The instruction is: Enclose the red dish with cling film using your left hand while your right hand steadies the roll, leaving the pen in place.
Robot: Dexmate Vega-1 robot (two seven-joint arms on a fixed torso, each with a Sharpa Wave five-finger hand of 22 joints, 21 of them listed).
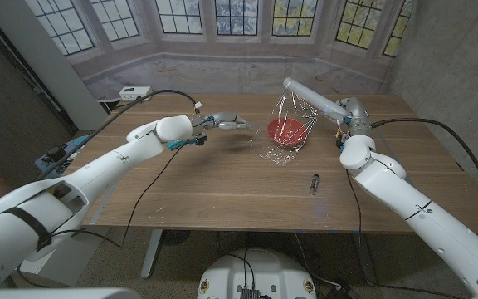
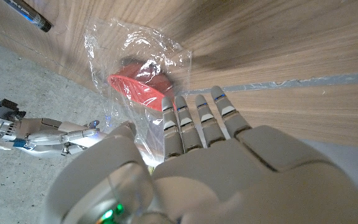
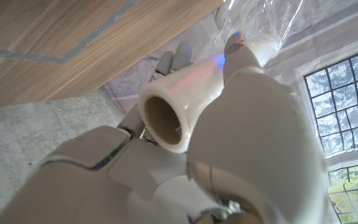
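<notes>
- At the table's far middle, about twelve o'clock from the robot, sits the round red plastic dish [image 1: 285,131], upright on the wood, with a sheet of clear crinkled cling film [image 1: 291,116] draped over the whole of it and trailing onto the table at its near edge.
- The film runs up from the dish to the long white cardboard roll [image 1: 309,95], held tilted in the air at roughly one o'clock of the dish.
- The right hand [image 1: 344,116] wraps its fingers round the roll's near end; the right wrist view shows the open tube mouth inside that grip.
- The left hand [image 1: 226,123] hovers at nine o'clock of the dish, apart from it, fingers straight and together; I cannot tell whether it pinches the film.
- The small dark pen [image 1: 314,183] lies at five o'clock of the dish, well apart.
- Judgement: draping is under way; next the left hand must take the loose film edge and draw it round the covered rim, clear of the pen.
</notes>
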